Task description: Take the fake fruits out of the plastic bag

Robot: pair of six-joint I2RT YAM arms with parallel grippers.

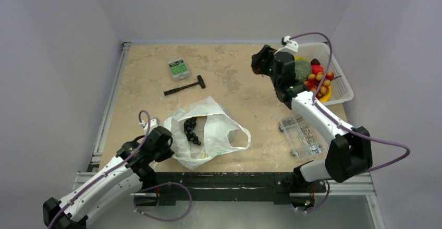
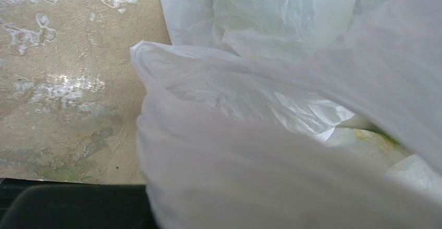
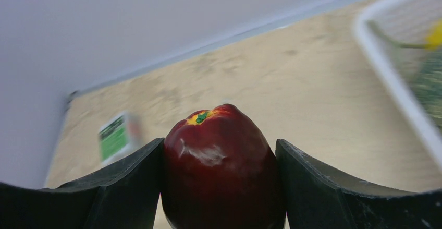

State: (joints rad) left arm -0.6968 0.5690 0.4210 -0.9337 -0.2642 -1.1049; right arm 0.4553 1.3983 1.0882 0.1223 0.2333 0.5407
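The white plastic bag (image 1: 213, 130) lies crumpled at the table's near middle, its mouth open. A bunch of dark grapes (image 1: 191, 131) shows in the opening. My left gripper (image 1: 166, 148) is at the bag's left edge, apparently shut on the film. In the left wrist view the bag (image 2: 250, 93) fills most of the frame and hides all but a dark finger edge. My right gripper (image 1: 256, 62) is raised at the far right, just left of the basket, and is shut on a dark red apple (image 3: 221, 179). Its fingers (image 3: 130, 187) press both sides.
A white basket (image 1: 341, 91) at the far right holds several fruits (image 1: 318, 80); its rim (image 3: 391, 77) shows in the right wrist view. A clear box of screws (image 1: 302, 135) lies by the right arm. A small green-labelled box (image 1: 179, 68) and a black hammer-like tool (image 1: 185, 86) lie far left.
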